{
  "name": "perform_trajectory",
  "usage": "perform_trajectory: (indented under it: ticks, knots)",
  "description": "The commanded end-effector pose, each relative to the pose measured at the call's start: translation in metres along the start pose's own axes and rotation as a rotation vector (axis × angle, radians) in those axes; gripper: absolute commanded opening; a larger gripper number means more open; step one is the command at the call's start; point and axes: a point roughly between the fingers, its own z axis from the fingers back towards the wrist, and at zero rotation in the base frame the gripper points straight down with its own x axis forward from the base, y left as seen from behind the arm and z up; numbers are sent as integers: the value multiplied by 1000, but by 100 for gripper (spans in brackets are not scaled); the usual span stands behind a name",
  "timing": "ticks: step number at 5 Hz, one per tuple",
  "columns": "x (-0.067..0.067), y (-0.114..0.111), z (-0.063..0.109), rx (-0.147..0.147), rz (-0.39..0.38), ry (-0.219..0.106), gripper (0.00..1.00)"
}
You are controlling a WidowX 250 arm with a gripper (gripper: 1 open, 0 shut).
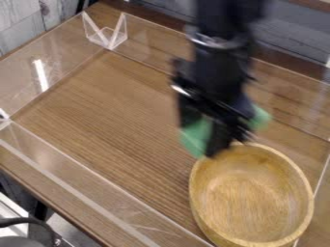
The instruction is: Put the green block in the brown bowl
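Centrally, the black claw [226,125] is gripping the green block [206,138], which is lying crosswise between its fingers, its ends projecting to either side. Both are hanging at the upper rim of the brown bowl [250,197], lower right of the frame.

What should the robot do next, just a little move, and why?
Probably move the green block a bit further over the brown bowl before letting go, because the jaws hold it up by the rim, and part of it still sticks out past the bowl's edge.
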Motion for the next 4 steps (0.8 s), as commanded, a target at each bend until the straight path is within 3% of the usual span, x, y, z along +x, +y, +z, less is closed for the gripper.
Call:
perform_trajectory:
  ticks: [1, 2, 4]
  knots:
    - [30, -43, 7, 14, -89, -58, 0]
    - [36, -56, -8, 16, -135, -60, 0]
    - [25, -29, 17, -2, -59, -94, 0]
